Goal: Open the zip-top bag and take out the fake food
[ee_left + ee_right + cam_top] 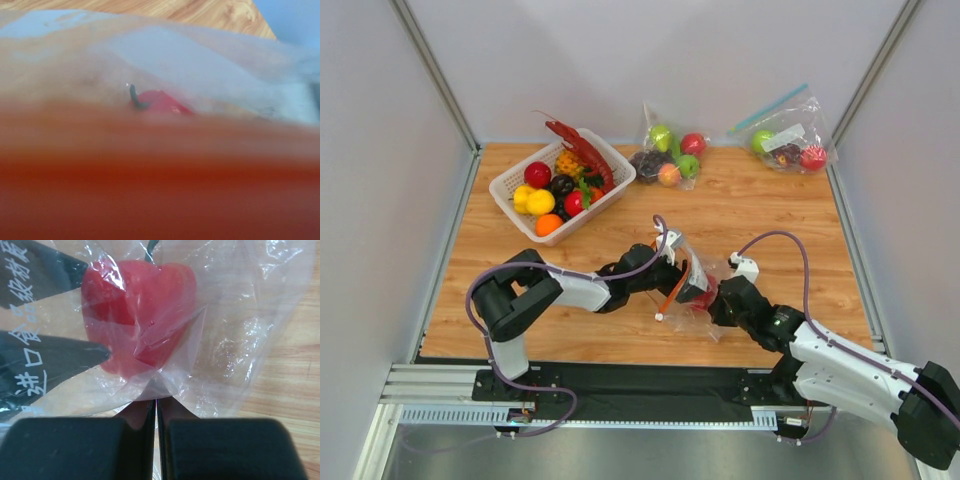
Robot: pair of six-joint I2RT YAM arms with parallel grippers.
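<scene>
The zip-top bag (692,318) is held just above the table by my right gripper, its orange-red zip strip (672,288) hanging at its left side. The red pepper-like piece (137,315) is inside the bag and also shows in the left wrist view (162,102). My right gripper (157,401) is shut on a fold of the bag's plastic just below the pepper. My left gripper (672,270) is at the bag's strip edge and is open. The blurred strip (160,190) hides its fingers in the left wrist view. The dark-red lobster (582,152) lies in the basket. I cannot pick out the carrot.
A white basket (510,182) of small fruits stands at the back left. A clear bag of green apples and grapes (668,155) lies at the back middle. A clear bag with a blue zip strip (790,145) lies at the back right.
</scene>
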